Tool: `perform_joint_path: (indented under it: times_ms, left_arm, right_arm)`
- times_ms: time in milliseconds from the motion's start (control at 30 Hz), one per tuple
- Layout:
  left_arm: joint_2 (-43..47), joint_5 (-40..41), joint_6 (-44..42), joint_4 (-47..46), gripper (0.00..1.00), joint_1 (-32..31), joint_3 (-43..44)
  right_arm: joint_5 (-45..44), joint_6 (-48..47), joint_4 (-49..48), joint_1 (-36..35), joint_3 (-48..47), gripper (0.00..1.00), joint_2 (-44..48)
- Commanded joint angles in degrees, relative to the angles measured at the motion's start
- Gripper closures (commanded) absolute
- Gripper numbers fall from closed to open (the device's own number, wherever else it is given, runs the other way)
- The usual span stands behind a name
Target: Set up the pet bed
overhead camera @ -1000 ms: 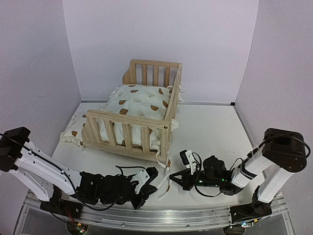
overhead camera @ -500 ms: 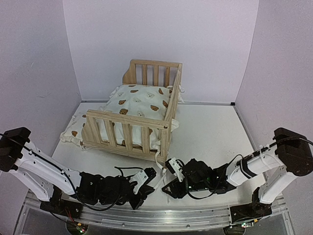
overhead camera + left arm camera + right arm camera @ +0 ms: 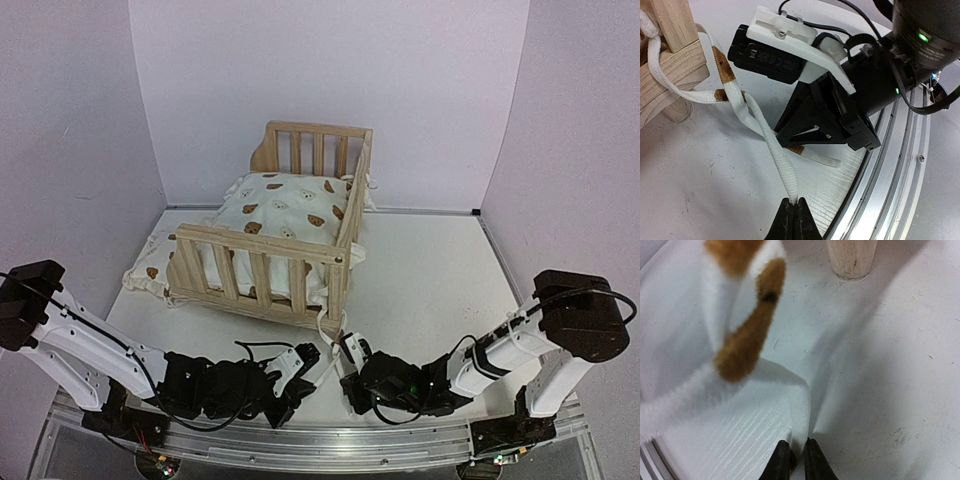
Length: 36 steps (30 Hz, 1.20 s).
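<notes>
One tie (image 3: pixel 760 125) is clamped in my left pincer (image 3: pixel 793 216), drawn fairly straight from the near corner post of the frame (image 3: pixel 262 262), which stands mid-table with the cushion (image 3: pixel 285 205) inside. My right pincer (image 3: pixel 794 460) has moved down over the last second and now sits low over the other tie end (image 3: pixel 822 160), tips nearly together. I cannot tell whether it grips. Judging by that, I am bringing both ends together for a knot.
</notes>
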<state>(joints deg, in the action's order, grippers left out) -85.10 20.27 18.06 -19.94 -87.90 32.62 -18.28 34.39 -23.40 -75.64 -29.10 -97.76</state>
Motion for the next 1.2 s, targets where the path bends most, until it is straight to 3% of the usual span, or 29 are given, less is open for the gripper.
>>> perform_joint_path:
  times_ms: [0, 100, 233, 400, 533, 667, 700, 800, 900, 933, 1000, 1067, 1167]
  left_arm:
    - [1.6, 1.6, 0.6, -1.4, 1.00, 0.2, 1.1]
    - [1.3, 1.6, 0.6, -1.4, 1.00, 0.2, 1.2]
    - [0.6, 1.7, 0.9, -1.4, 1.00, 0.2, 1.0]
    - [-1.1, -1.8, 0.7, -1.4, 1.00, 0.2, 1.6]
    - [-2.4, -6.0, 0.2, -1.3, 1.00, 0.2, 2.8]
    - [-0.9, -7.7, 0.9, -1.3, 0.89, 0.3, 2.9]
    - [-0.5, -7.9, 1.1, -1.1, 0.85, 0.3, 3.2]
    - [2.1, -7.7, 2.7, -1.0, 0.54, 1.2, 3.6]
    - [5.2, -6.4, 5.6, -0.9, 0.33, 3.3, 3.8]
    - [6.0, -7.3, 7.1, -0.8, 0.14, 4.9, 4.0]
    - [6.8, -9.1, 9.3, -0.6, 0.18, 8.6, 5.0]
    - [6.2, -10.4, 10.3, 0.1, 0.30, 10.9, 7.2]
    - [4.0, -9.1, 9.7, 3.6, 0.58, 13.1, 11.7]
  right_arm:
    - [-11.4, 0.5, 5.9, -2.9, -1.4, 0.91, -0.3]
    - [-13.4, 1.3, 7.4, -3.3, -1.2, 1.00, 0.0]
    - [-13.9, -2.3, 3.9, -3.1, 1.8, 1.00, 5.6]
    - [0.1, -12.2, -4.9, 2.3, 5.0, 1.00, 11.8]
    - [5.7, -16.3, -12.4, 5.9, 7.2, 1.00, 13.7]
    - [8.6, -20.8, -14.0, 8.8, 6.1, 1.00, 15.3]
    - [9.8, -21.6, -14.2, 9.7, 5.8, 1.00, 15.4]
    - [13.4, -24.5, -15.4, 11.3, 6.0, 1.00, 16.3]
    - [14.8, -27.9, -15.9, 11.6, 5.8, 1.00, 16.6]
    - [14.9, -28.8, -16.0, 11.8, 5.7, 1.00, 16.4]
    - [15.5, -29.9, -16.6, 12.4, 5.2, 1.00, 15.7]
    - [16.6, -30.6, -17.1, 12.9, 4.2, 1.00, 14.5]
    - [16.4, -30.1, -17.4, 13.2, 2.3, 1.00, 12.6]
